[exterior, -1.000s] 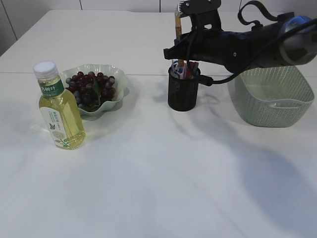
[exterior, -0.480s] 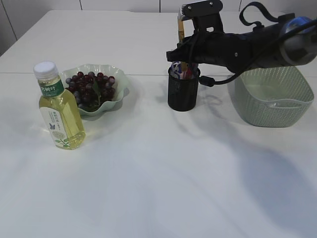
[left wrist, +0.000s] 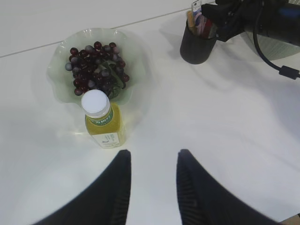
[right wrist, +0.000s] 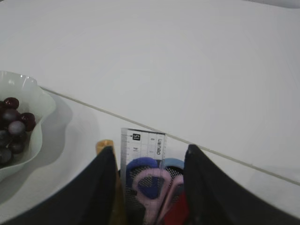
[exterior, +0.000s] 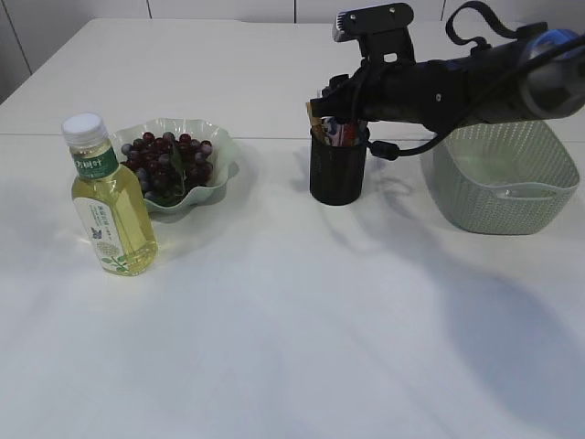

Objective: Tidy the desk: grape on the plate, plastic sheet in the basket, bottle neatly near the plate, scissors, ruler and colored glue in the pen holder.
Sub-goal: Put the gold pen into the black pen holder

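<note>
Dark grapes (exterior: 167, 157) fill the pale green plate (exterior: 224, 146), and the yellow bottle (exterior: 111, 215) stands upright just in front of it. The black mesh pen holder (exterior: 337, 172) holds a clear ruler (right wrist: 143, 143), pink and blue scissors (right wrist: 152, 180) and an orange-brown colored glue stick (exterior: 313, 113) leaning at its left rim. My right gripper (right wrist: 151, 149) hangs open right over the holder, its jaws on either side of the ruler and scissors. My left gripper (left wrist: 153, 154) is open and empty above the table near the bottle. The plastic sheet is out of view.
A pale green mesh basket (exterior: 498, 197) stands right of the pen holder, partly behind my right arm (exterior: 457, 87). White tabletop stretches across the front. In the left wrist view the bottle (left wrist: 103, 122) stands just ahead of the fingers.
My right gripper lowered the glue stick over the pen holder and opened. The stick now rests inside, leaning left. The left arm is unchanged.
</note>
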